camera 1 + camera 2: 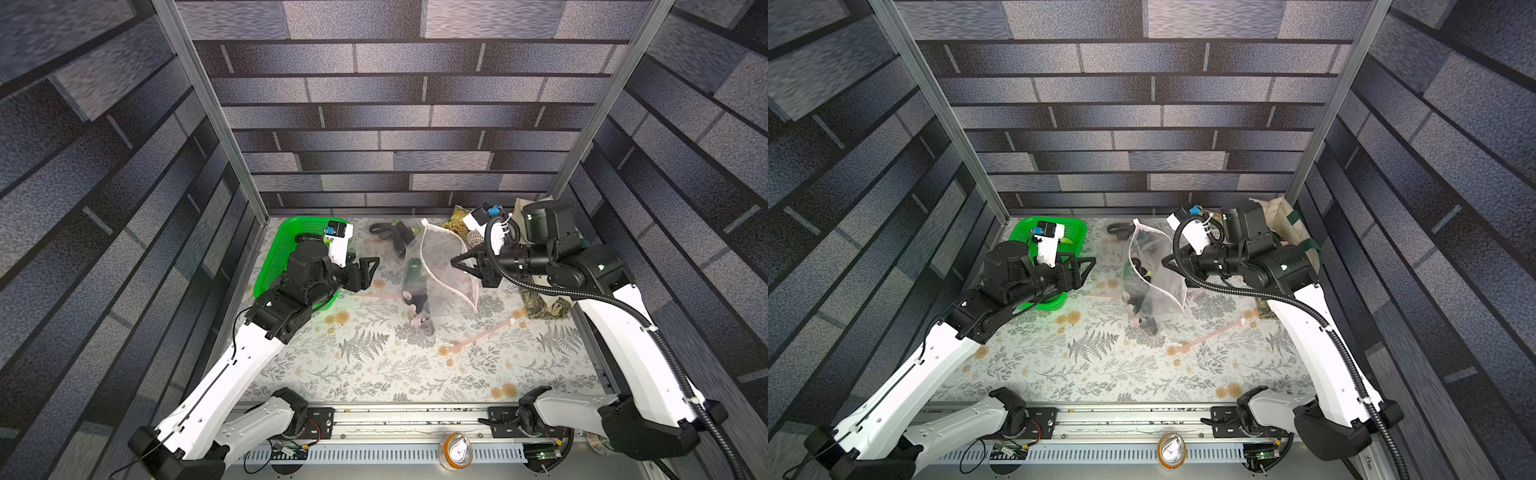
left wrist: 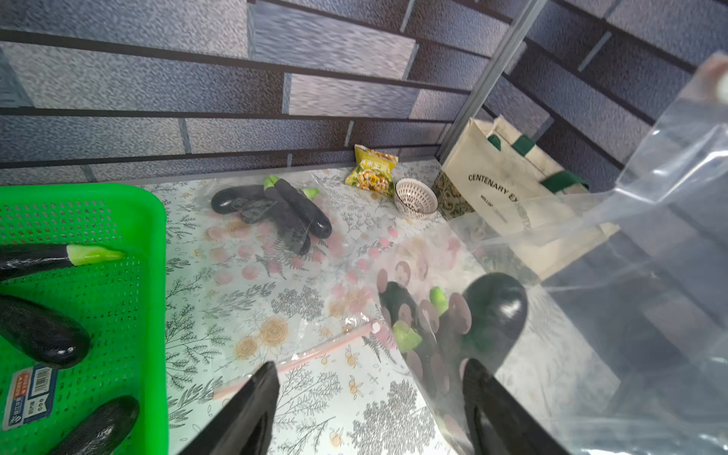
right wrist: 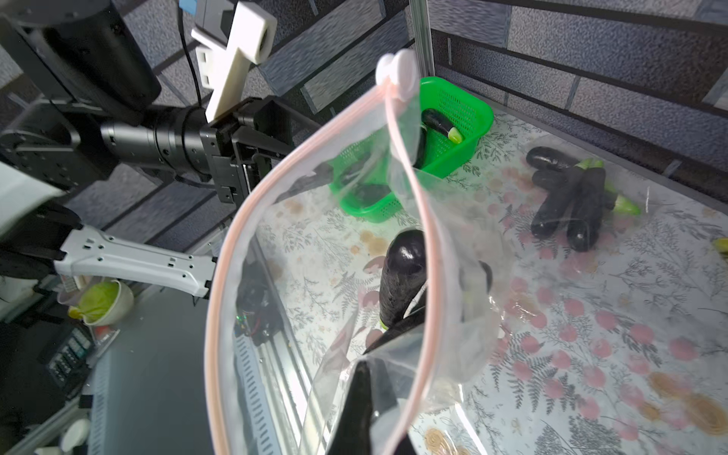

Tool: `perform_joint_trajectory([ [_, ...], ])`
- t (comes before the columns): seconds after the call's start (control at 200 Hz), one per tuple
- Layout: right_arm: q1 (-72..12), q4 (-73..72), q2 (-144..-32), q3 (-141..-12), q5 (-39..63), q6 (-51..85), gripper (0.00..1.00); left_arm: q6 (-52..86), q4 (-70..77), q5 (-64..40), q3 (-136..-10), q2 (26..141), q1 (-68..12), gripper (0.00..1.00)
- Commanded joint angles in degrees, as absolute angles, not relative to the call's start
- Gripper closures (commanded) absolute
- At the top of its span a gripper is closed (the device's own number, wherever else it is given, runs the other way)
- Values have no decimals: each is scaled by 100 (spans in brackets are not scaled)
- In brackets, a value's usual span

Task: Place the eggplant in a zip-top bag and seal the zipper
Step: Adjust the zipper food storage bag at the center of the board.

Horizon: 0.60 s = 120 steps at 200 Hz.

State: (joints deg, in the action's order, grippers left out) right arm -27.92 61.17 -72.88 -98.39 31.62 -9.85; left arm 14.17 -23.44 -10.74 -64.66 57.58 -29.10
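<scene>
Two arms are at work. The right gripper (image 1: 457,262) is clenched on the rim of the one upright zip-top bag (image 1: 440,266), pinching its pink zipper track. That arm climbs from the near rail, bends near the back corner and reaches level across to the bag.

The bag hangs from the pinch with its mouth gaping and its bottom on the cloth. Its white slider (image 3: 398,75) sits at the end of the track farthest from the right fingertips. Below those fingertips, inside the bag, I count at least two eggplants; the largest eggplant (image 3: 403,272) stands nose-up.

The left gripper (image 1: 368,272) is released and holds nothing. Its jaws are spread and point at the bag's side, with a clear gap between. Under its wrist sits one green basket (image 2: 157,236) holding three loose eggplants (image 2: 39,333).

Beyond the left fingertips a second bag (image 2: 275,208) lies flat with what looks like three more eggplants.

The near side of both grippers is open cloth but for a flat bag's pink zipper strip. One tote bag (image 2: 504,189) crowds the corner behind the right wrist.
</scene>
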Motion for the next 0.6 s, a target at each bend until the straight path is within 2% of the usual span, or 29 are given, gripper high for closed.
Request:
perform_joint_trajectory([
  [0.0,-2778,7253,-7758,-9931,3538,-2115,100,673,-2623,-1895,-6309,5787,-2856,24],
  [0.085,-2788,7172,-7782,-9745,4863,-2696,100,298,-2394,-2456,-6056,5853,-2889,24],
  [0.16,-2809,7050,-7600,-9481,5298,-3339,100,-22,-2081,-2857,-5789,5854,-3008,23],
  [0.276,-2812,7031,-7306,-9183,5431,-4241,100,-665,-1799,-3251,-5559,5838,-3400,21],
  [0.371,-2808,7241,-7174,-9038,5532,-5003,100,-1136,-1724,-3120,-5492,5810,-3775,19],
  [0.596,-2811,7609,-7282,-9070,5261,-5221,100,-1286,-1563,-3381,-5684,5835,-3958,17],
])
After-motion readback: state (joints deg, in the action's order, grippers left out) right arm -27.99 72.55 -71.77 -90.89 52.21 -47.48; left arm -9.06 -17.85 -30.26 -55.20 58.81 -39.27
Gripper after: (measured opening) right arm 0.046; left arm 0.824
